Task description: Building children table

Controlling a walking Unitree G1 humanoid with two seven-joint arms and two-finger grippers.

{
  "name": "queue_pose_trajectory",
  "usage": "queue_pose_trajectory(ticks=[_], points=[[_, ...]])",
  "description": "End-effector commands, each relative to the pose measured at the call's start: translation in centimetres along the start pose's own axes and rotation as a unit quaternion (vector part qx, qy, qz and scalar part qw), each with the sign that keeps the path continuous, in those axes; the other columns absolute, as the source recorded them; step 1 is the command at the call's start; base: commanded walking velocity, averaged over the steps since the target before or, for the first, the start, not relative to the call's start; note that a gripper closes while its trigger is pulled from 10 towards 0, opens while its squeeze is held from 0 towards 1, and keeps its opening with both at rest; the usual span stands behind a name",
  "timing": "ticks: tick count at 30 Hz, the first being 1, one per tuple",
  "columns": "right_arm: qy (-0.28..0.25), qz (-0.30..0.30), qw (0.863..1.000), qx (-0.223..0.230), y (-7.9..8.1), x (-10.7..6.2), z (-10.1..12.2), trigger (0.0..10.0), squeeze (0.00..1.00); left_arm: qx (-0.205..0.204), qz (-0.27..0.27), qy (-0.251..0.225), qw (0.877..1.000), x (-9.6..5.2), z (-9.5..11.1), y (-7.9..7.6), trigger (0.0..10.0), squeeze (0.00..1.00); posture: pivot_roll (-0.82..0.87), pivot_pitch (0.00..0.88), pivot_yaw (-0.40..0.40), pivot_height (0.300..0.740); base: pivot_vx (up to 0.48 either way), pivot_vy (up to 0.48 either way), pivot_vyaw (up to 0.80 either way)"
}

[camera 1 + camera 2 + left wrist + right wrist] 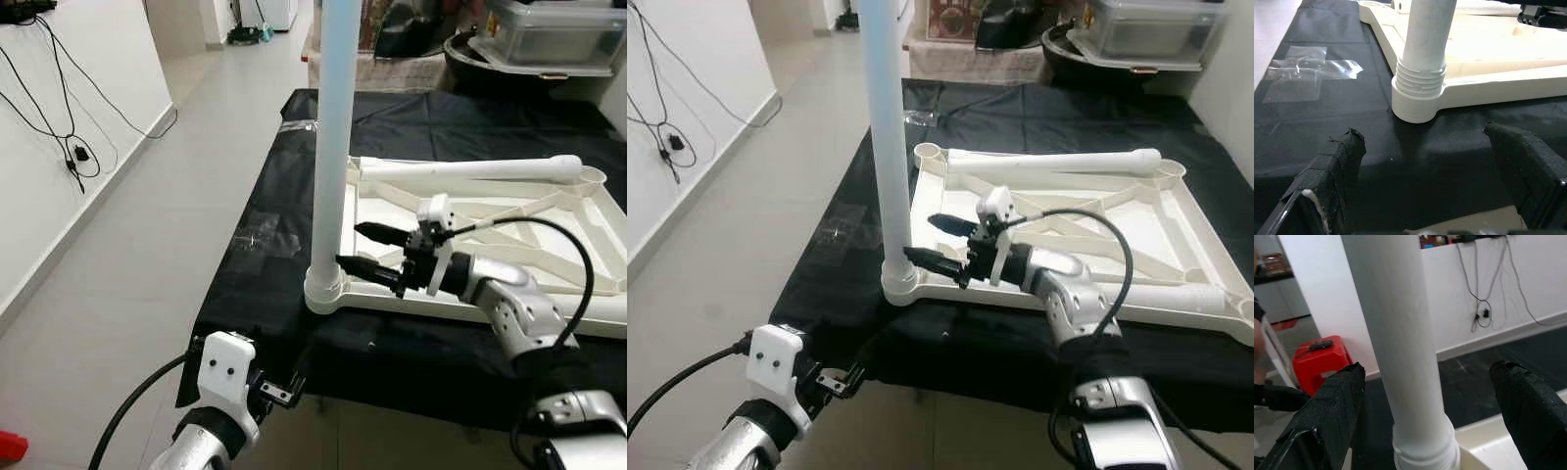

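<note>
Just ahead of the spread fingers of the right gripper [364,247] stands the white table leg [333,137], not touched. Left gripper [1440,171], fingers apart, waits near its base.

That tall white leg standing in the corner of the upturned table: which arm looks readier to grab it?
Probably the right. The right gripper is level with the upright leg, jaws open just short of it. The left gripper sits low at the near edge of the black cloth, short of the leg.

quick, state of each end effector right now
Left end effector: open, empty, low before the table edge.
Right end effector: open, fingers just short of the upright table leg, not clamped.
</note>
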State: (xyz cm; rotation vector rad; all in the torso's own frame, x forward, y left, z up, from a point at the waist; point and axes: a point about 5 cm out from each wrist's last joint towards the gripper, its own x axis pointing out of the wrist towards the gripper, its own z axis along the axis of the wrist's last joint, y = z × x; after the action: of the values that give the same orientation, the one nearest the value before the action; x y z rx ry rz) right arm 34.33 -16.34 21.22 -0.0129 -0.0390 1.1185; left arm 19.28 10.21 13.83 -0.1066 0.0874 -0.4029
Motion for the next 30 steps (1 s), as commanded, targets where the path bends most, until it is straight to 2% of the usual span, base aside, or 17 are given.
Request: queue_pose_trajectory(ticks=[1,15,19,30], points=[[-0.003,0.01,1.0,0.004,0.0,0.3,-0.3,10.0,0.0,-0.003,-0.001,0.011,1.0,-0.2,-0.3,-0.1,10.0,0.0,0.13,0.172,-0.015,0.74,0.0,0.0,0.0],[-0.015,0.039,0.999,-0.009,0.0,1.9,0.5,10.0,0.0,-0.002,-0.002,0.011,1.0,-0.2,-0.2,-0.1,10.0,0.0,0.14,0.179,-0.019,0.74,0.0,0.0,0.0],[-0.018,0.05,0.999,-0.01,0.0,2.9,0.7,10.0,0.0,-0.003,-0.002,0.011,1.0,-0.1,-0.2,-0.2,10.0,0.0,0.13,0.181,-0.018,0.74,0.0,0.0,0.0],[-0.03,0.075,0.997,-0.011,0.4,4.5,1.0,10.0,0.0,-0.006,-0.003,0.012,1.0,0.0,-0.2,-0.4,10.0,0.0,0.13,0.181,-0.026,0.74,0.0,0.0,0.0]])
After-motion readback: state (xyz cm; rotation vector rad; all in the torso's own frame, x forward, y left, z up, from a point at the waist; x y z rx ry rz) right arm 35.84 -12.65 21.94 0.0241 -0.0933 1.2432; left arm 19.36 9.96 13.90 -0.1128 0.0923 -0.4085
